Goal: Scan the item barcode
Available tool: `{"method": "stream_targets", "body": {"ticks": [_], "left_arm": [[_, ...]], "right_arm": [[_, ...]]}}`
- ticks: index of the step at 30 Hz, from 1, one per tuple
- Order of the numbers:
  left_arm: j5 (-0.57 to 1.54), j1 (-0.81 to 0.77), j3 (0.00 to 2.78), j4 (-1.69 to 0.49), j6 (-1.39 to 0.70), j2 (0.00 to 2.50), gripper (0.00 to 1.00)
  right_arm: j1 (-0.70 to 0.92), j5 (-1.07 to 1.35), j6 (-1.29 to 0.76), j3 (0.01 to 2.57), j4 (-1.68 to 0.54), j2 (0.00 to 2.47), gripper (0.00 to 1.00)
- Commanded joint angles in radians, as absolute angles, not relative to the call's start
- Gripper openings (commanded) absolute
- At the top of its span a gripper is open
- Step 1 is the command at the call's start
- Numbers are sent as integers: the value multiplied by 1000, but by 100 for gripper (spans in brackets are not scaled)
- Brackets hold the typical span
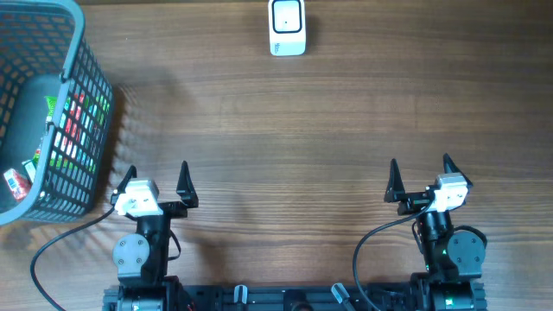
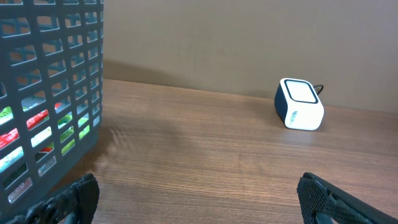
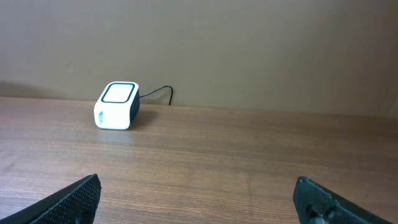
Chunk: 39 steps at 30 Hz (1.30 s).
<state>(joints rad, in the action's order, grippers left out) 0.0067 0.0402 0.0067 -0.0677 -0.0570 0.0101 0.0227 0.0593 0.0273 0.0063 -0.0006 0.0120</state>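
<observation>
A white and dark blue barcode scanner (image 1: 287,27) stands at the far middle of the wooden table, also seen as the scanner (image 2: 300,104) in the left wrist view and the scanner (image 3: 116,106) in the right wrist view. Packaged items (image 1: 76,121) in red, green and white lie inside the grey basket (image 1: 82,47) at the far left. My left gripper (image 1: 156,181) rests open near the front left, with nothing between its fingers. My right gripper (image 1: 420,175) sits open at the front right, likewise holding nothing.
The basket's mesh wall (image 2: 53,93) rises just left of my left gripper. A thin cable (image 3: 158,92) runs from the scanner to the back edge. A plain wall (image 3: 249,50) stands behind the table.
</observation>
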Motion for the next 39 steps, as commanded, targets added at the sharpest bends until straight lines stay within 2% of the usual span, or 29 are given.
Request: {"method": "stream_targets", "body": {"ticks": [1, 25, 30, 35, 39], "left_arm": [[29, 43, 6, -76, -40, 10, 100], [27, 43, 6, -62, -26, 10, 100], [88, 43, 11, -69, -56, 10, 100], [118, 43, 123, -233, -121, 10, 100], [158, 43, 286, -445, -126, 22, 100]], "right_arm": [[19, 51, 19, 5, 2, 14, 100], [19, 51, 19, 5, 2, 14, 100], [19, 51, 19, 5, 2, 14, 100], [19, 51, 19, 5, 2, 14, 100], [19, 51, 19, 5, 2, 14, 100]]}}
